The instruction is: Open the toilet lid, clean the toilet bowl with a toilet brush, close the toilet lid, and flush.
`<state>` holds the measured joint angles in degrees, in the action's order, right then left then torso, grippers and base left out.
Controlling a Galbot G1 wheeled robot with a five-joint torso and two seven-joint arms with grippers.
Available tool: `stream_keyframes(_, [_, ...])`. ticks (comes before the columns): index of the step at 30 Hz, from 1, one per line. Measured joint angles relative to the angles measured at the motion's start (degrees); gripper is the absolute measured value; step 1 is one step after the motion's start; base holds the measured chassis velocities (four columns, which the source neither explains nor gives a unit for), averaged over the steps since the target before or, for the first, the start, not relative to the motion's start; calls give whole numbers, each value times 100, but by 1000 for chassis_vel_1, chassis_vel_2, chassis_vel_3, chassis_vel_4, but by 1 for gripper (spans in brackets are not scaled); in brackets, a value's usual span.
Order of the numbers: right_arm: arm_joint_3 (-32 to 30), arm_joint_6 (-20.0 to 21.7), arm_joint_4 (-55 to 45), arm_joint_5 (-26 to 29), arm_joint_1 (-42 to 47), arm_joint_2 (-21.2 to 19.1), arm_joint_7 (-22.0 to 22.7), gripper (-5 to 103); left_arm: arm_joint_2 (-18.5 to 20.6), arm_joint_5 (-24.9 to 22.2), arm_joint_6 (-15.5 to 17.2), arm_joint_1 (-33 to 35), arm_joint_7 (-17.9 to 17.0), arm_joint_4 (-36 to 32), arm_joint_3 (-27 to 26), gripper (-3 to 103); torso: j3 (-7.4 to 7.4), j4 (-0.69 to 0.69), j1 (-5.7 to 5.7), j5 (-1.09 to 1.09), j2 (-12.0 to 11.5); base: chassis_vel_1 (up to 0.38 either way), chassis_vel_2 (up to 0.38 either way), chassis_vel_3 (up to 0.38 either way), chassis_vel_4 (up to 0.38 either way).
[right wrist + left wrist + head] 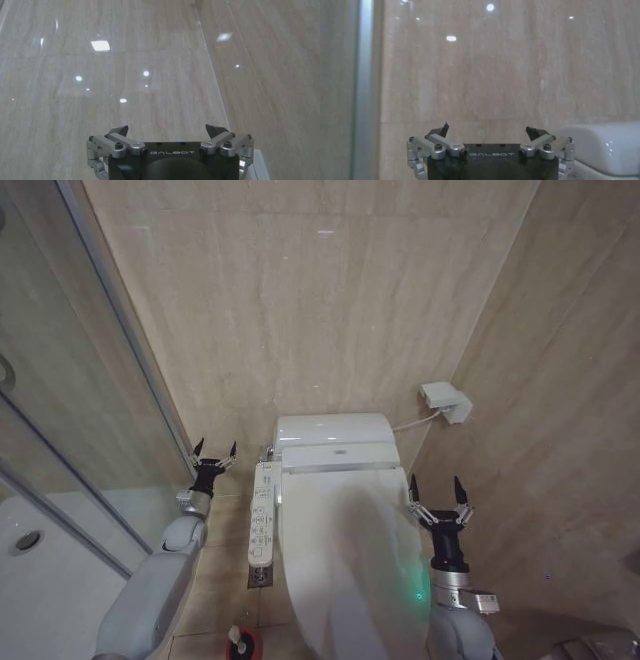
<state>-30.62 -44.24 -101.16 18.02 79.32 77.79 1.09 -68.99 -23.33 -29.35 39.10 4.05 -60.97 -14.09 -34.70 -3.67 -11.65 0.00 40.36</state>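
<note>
"GALBOT" on the left end effector body, "GALBOT" on the right end effector body

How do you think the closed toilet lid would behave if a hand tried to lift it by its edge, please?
The toilet lid looks smooth and glossy, so probably slippery. It appears broad, thin and rigid, likely swinging up rather than bending. Both open hands hover beside it.

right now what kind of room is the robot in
A small tiled bathroom, most likely. A white toilet with its toilet lid down stands against the wall, a long button panel runs along its side, and a glass shower enclosure stands on the robot's left. The toilet brush sits on the floor.
</note>
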Motion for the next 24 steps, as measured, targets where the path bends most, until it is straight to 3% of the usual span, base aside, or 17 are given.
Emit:
stream_keyframes(3, [4, -12, -44, 20, 34, -7, 0, 100, -56, -95, -195, -295, 522, 506, 147, 100, 0, -1, 2, 1, 0, 0, 0, 0, 0])
stream_keyframes(4, [4, -12, -44, 20, 34, -7, 0, 100, -56, -95, -195, -295, 522, 506, 147, 100, 0, -1, 2, 1, 0, 0, 0, 0, 0])
stream_keyframes(8, [15, 37, -187, 214, 40, -168, -2, 100, -78, -255, -397, -592, 1455, 982, 236, 99, 1, -1, 3, 0, 0, 0, 0, 0, 0])
stream_keyframes(9, [15, 37, -187, 214, 40, -168, -2, 100, -78, -255, -397, -592, 1455, 982, 236, 99, 1, -1, 3, 0, 0, 0, 0, 0, 0])
stream_keyframes(10, [1, 37, -187, 221, 38, -199, -3, 100, -75, -290, -445, -669, 1737, 1095, 237, 99, 1, -1, 3, 0, 0, 0, 0, 0, 0])
stream_keyframes(11, [-6, 37, -188, 228, 38, -212, -3, 100, -68, -290, -473, -722, 1934, 1166, 231, 72, 1, -1, 3, 0, 0, 0, 0, 0, 0])
stream_keyframes(19, [2, -8, -154, 224, 76, -142, -34, 100, 56, -72, -601, -983, 2658, 1404, 224, 72, 1, 0, 3, 0, 0, 0, 0, 0, 0])
stream_keyframes(20, [6, -19, -145, 220, 84, -130, -43, 100, 106, -45, -625, -1044, 2727, 1457, 307, 40, 1, 0, 3, 1, 0, 0, 0, 0, 0])
stream_keyframes(24, [10, -53, -134, 210, 97, -94, -73, 100, 291, 41, -664, -1176, 2730, 1621, 778, 40, 1, 0, 2, 0, 0, 0, 0, 0, 0])
